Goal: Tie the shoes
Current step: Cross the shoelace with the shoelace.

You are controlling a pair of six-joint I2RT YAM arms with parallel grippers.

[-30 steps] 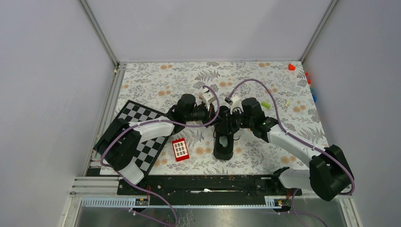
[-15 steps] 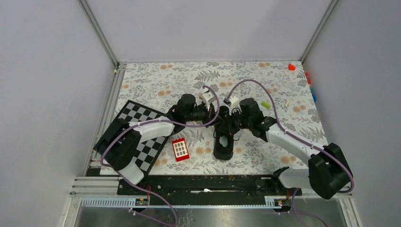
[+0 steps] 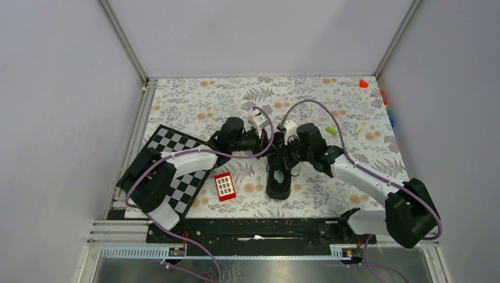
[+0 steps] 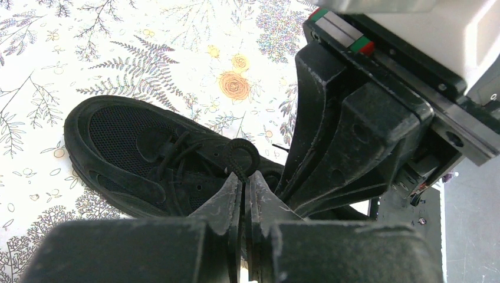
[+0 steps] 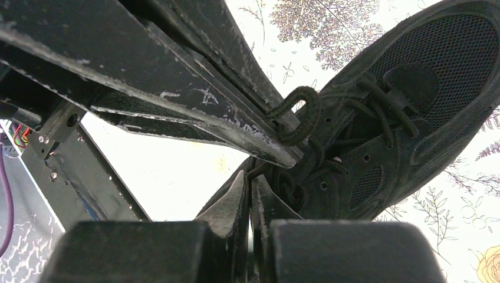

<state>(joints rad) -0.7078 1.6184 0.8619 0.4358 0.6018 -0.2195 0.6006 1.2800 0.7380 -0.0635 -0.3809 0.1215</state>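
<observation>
Your left gripper (image 4: 243, 181) has its fingers pressed together on a loop of lace (image 4: 239, 157). The loop curls up just past the tips. The shoe (image 4: 127, 144) sits on its sole on the floral table (image 4: 71, 53), right below and ahead of those tips. Its laced tongue is directly in front of them and its mesh toe runs off to their left. Just to the right of the left fingertips stands the right arm's black gripper body, close alongside; you cannot tell whether the two touch.

Your right gripper (image 5: 249, 180) also has its fingers together, with no gap between the pads. Its tips hang just over the eyelet rows near the shoe's opening. A lace strand runs close by them, but you cannot tell whether any of it is caught between the pads. In the right wrist view the left fingers (image 5: 194, 103) cross above and ahead of the right tips, carrying the curled loop at their end. The shoe's toe stretches away to the upper right of the right fingers.

From above, both grippers meet over the shoe's far end. A red block (image 3: 224, 186) lies near, to the left of the left fingers and closer to the bases. A checkerboard (image 3: 177, 147) lies farther left, partly under the left arm.
</observation>
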